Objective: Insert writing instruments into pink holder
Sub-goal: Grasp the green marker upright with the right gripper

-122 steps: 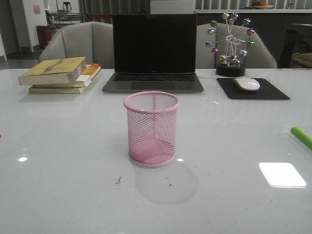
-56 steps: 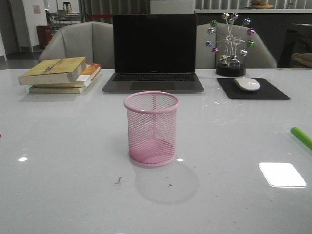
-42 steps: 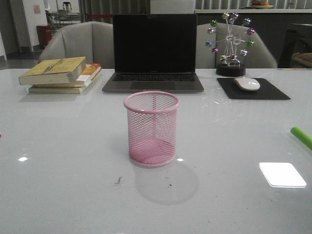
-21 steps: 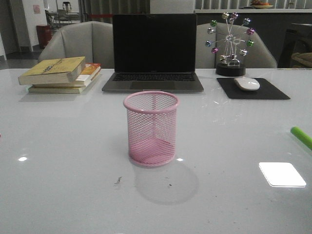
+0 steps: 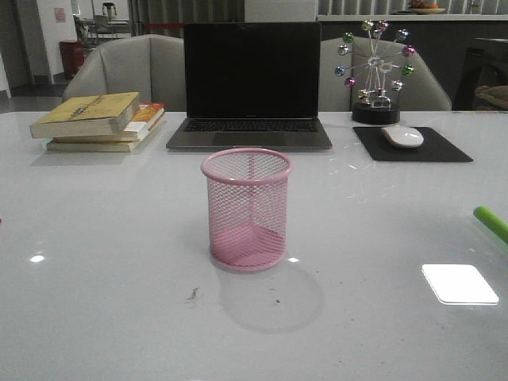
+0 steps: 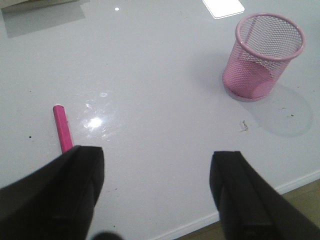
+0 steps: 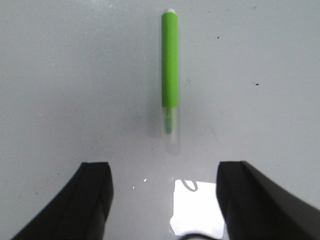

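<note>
- Standing upright mid-table: pink holder (image 5: 247, 209), mouth open, nothing inside, bare tabletop (image 5: 119, 262) on every side.
- Spread wide over bare surface: left gripper (image 6: 157, 192), both dark fingers (image 6: 65, 192) apart with nothing between.
- Lying flat just ahead of the left gripper's one finger: magenta pen (image 6: 63, 128), its near end hidden behind that finger; well apart from the holder, which sits off beyond the other finger.
- Showing past the left gripper's other finger: table edge (image 6: 210, 222), close by, floor beyond.
- Spread wide as well: right gripper (image 7: 165, 200), fingers (image 7: 87, 200) apart and holding nothing.
- Lying flat ahead of the right gripper, roughly centred on the gap between its fingers: green pen (image 7: 170, 60), clear cap end nearest, white end farthest, open table all round.
- Cut off at the right border of the front view: same green pen, well apart from the holder.
- Ranged along the far side, well behind the holder: books (image 5: 99, 121), laptop (image 5: 250, 87), mouse (image 5: 402, 136) on a mat.
</note>
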Controlling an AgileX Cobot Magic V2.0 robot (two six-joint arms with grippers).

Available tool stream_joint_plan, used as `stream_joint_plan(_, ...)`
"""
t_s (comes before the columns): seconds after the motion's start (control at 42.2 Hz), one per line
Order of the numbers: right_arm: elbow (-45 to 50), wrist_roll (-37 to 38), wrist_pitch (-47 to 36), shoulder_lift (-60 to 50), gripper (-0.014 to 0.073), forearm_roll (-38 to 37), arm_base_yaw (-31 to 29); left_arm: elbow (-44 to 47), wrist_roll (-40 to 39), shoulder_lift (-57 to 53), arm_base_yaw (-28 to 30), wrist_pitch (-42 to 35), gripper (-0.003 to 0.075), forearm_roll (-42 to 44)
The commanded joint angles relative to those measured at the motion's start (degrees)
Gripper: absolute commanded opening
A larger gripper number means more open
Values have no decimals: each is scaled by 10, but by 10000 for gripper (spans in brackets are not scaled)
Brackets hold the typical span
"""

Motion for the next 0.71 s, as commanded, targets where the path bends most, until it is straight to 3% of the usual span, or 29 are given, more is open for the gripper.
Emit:
stream_joint_plan(0.0, -49, -10, -16, 42, 538, -4, -3, -16, 0, 2, -6, -44, 508, 2)
stream_joint_plan(0.686, -251, -12, 8, 309, 538, -4, -4, -16, 0, 2, -6, -41, 508, -1)
